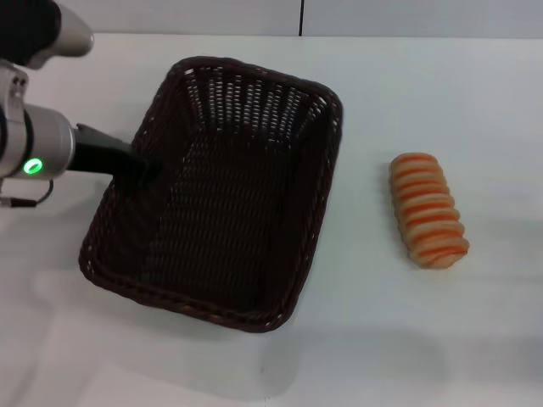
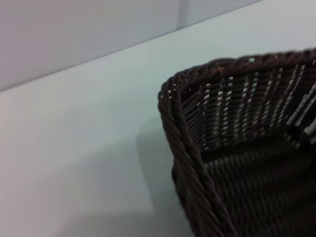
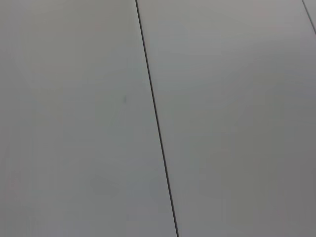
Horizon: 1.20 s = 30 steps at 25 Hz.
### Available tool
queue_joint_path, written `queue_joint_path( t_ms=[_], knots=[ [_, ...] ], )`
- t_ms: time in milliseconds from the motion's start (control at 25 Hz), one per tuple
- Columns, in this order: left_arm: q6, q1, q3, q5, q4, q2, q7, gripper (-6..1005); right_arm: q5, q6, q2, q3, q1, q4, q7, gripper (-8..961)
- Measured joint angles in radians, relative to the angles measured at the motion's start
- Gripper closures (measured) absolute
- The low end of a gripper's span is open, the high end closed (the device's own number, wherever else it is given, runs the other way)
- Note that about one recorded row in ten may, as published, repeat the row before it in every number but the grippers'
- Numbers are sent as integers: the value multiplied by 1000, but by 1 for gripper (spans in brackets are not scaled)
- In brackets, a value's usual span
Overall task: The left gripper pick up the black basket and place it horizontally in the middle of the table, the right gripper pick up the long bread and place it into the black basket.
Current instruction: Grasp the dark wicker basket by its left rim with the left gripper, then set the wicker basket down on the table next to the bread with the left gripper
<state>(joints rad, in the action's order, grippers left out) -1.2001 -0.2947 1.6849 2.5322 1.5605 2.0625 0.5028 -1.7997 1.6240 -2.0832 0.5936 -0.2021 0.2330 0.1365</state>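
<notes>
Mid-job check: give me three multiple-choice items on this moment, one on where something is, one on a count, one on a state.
1. Where is the long bread?
A. in the black basket
B. on the table, on the basket's right
C. held by a gripper

2. How many loaves show?
A. one
B. two
C. three

3. The black basket is:
A. upside down
B. full
C. empty, at an angle

Answers:
1 B: it lies on the bare table, apart from the basket.
2 A: a single striped loaf.
3 C: nothing inside; the left gripper is at its left rim.

plain pale grey flat surface [image 3: 74, 123], one thin dark seam [image 3: 157, 118] slanting across it
</notes>
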Motion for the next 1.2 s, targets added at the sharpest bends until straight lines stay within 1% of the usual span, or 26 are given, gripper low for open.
queue_joint_path(
  t_ms=[40,80,120,200,320,360,400,440,480,520,600,640,720,800,840,920,1080,1200],
  knots=[
    [0,0,0,0,0,0,0,634,0,0,0,0,0,0,0,121],
    [-18,-16,42,-43,-8,0,47,676,-1,2,0,0,0,0,0,120],
    [-25,-21,53,-57,-9,-1,65,710,-1,3,0,0,-1,0,0,120],
    [-57,-43,105,-107,-17,-1,129,778,-1,9,-1,0,1,1,0,120],
    [-57,-43,105,-107,-17,-1,129,794,-1,12,-1,-1,4,4,0,120],
    [-172,-124,249,-211,-77,-2,287,799,-1,14,-1,-1,6,6,0,120],
    [-248,-185,335,-256,-139,-4,367,804,-1,28,-2,-2,9,6,0,120],
    [-294,-220,381,-274,-179,-5,412,804,-1,28,-2,-2,9,6,0,121],
    [-314,-234,401,-280,-198,-5,431,804,-1,35,-2,-4,11,7,0,121],
    [-344,-267,436,-284,-231,-7,464,804,-1,41,-2,-7,13,8,0,121],
    [-396,-316,474,-287,-285,-10,515,804,-1,59,-3,-15,23,11,0,121],
    [-396,-316,474,-287,-285,-10,515,804,-1,59,-3,-15,23,11,0,121],
    [-442,-366,479,-289,-346,-13,570,804,-1,64,-4,-15,28,13,0,121],
    [-454,-390,471,-287,-380,-13,598,804,-1,70,-4,-16,32,17,0,121],
    [-454,-390,471,-287,-380,-13,598,804,-1,70,-4,-16,32,17,0,121],
    [-472,-423,435,-279,-432,-9,640,804,-1,78,-4,-21,34,18,0,121],
    [-477,-452,398,-279,-478,-8,673,803,-1,85,-5,-27,34,17,0,120],
    [-476,-487,360,-275,-537,-9,709,803,-1,86,-4,-28,33,17,0,120]
  ],
)
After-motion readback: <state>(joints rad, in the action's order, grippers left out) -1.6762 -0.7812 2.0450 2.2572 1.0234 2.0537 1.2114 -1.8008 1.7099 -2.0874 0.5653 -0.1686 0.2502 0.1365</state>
